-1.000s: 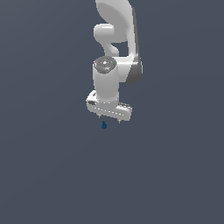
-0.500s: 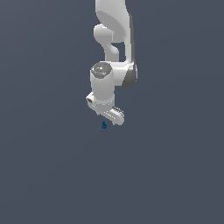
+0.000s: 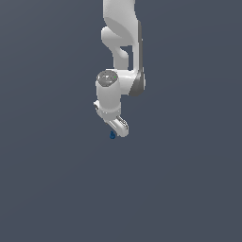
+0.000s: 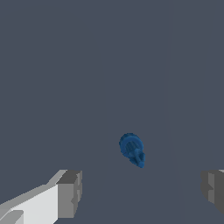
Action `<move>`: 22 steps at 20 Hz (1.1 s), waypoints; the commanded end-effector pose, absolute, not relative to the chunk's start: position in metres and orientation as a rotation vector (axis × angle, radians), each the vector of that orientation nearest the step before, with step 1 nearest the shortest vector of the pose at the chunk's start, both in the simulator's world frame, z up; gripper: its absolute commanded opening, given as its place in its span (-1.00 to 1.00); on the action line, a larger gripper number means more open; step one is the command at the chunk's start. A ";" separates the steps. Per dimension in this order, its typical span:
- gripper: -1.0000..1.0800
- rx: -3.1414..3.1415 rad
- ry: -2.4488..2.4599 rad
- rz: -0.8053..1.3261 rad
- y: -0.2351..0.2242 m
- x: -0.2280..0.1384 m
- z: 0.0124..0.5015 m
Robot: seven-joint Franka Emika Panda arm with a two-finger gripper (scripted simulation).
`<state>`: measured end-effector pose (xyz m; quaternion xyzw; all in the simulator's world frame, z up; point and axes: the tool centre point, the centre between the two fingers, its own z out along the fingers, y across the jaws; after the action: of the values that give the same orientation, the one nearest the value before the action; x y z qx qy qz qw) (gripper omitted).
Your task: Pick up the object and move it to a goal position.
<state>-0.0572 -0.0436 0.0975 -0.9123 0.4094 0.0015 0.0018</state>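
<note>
Right now, seen from my wrist, one grey pad (image 4: 70, 193) of mine sits at one side of the picture, with its white finger body running off the frame edge behind it. Further along lies the object (image 4: 132, 150), a small dark blue blocky lump with a rounded end and a narrower stub at the other. It rests on the plain dark grey floor (image 4: 87, 65), ahead of the open space between my two pads and not touching either one. Past it, at the far side of the picture, my other pad shows only as a grey sliver cut off by the frame. My jaws stand wide apart, with nothing between them.

From the exterior view, my white arm (image 3: 122, 28) comes down from the top of the picture, bends at a grey-capped joint, and ends in my gripper (image 3: 116, 126), which hangs low and tilted. The blue lump shows as a tiny speck just at the exterior view's left of my fingertips, very close beneath them. Whether a fingertip touches it there, I cannot tell.
</note>
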 end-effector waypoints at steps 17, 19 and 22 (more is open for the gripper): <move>0.92 -2.827 1.371 0.000 -0.048 -0.062 0.066; 0.92 -2.826 1.372 0.000 -0.047 -0.063 0.057; 0.92 -2.825 1.374 0.000 -0.048 -0.062 0.047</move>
<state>-0.0628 -0.0476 0.0518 -0.8994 0.4371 0.0006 -0.0003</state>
